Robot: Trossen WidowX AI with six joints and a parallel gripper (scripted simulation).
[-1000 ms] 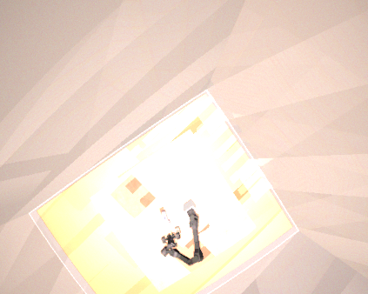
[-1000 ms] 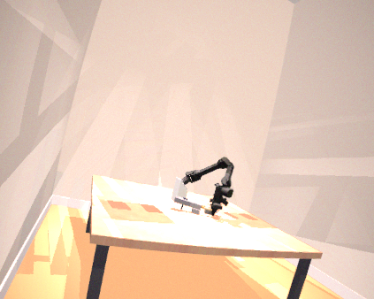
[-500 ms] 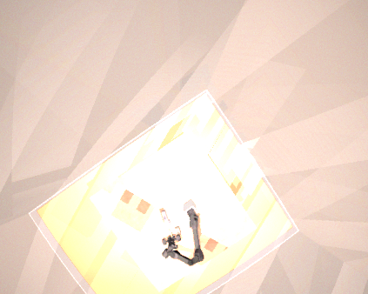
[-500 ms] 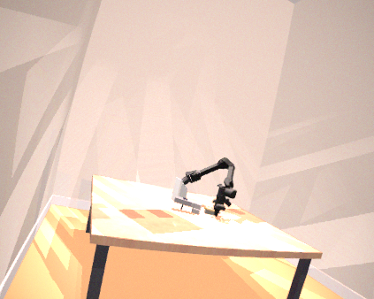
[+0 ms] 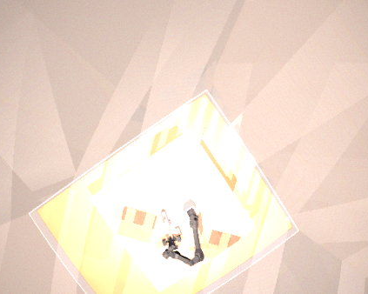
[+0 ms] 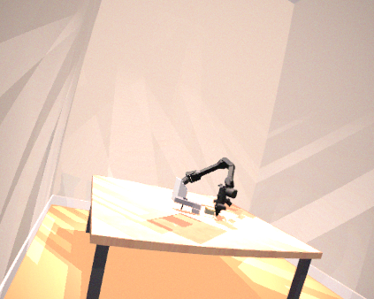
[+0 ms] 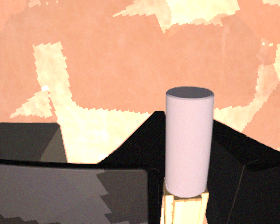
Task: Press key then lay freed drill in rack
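In the wrist view my gripper point(image 7: 175, 120) is shut on the drill point(image 7: 189, 156), a pale lilac cylinder with a grey end that stands upright between the two black fingers. Below it is the patterned orange and cream table top. In the exterior view the gripper point(image 6: 218, 212) points down, close above the table point(image 6: 133, 230), to the right of the arm's pale base point(image 6: 180, 189). In the top view the gripper point(image 5: 170, 242) is at the near side of the bright table. The drill is too small to make out in either the top or the exterior view. I cannot tell the key or the rack apart.
A small greenish block point(image 6: 207, 210) and a grey bar point(image 6: 187, 203) sit on the table just left of the gripper. Two small pale pieces point(image 5: 164, 215) point(image 5: 177, 228) lie above the gripper in the top view. The table's edges are far from the gripper.
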